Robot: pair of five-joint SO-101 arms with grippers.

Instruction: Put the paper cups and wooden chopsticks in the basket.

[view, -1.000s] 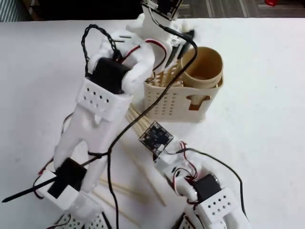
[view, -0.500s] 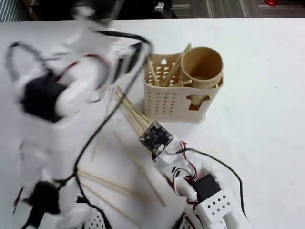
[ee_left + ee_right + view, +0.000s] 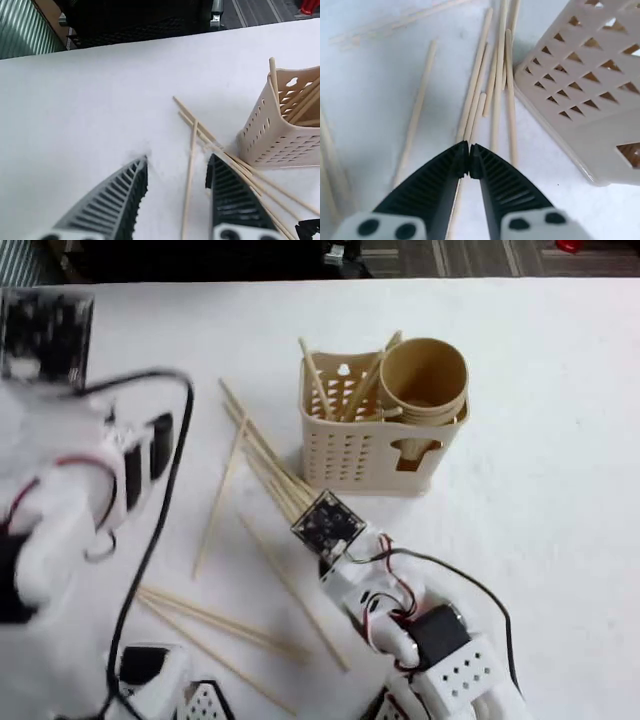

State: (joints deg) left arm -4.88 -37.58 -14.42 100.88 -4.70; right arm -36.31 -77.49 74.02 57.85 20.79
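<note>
High view: on the white table, the basket holds stacked paper cups and some wooden chopsticks; loose chopsticks lie beside it. Left gripper spread, empty; right gripper clenched on nothing.

Quick headcount: one basket on the desk. There's one stack of paper cups in it, with at least two rims nested, but I can't get an exact number. Chopsticks poking out of the basket: about four that I can make out. Loose ones on the desk: a bundle of roughly five or six right beside the basket, plus about five more lying farther out, so ten-ish. Two pincers: left pincer and right pincer.
</note>
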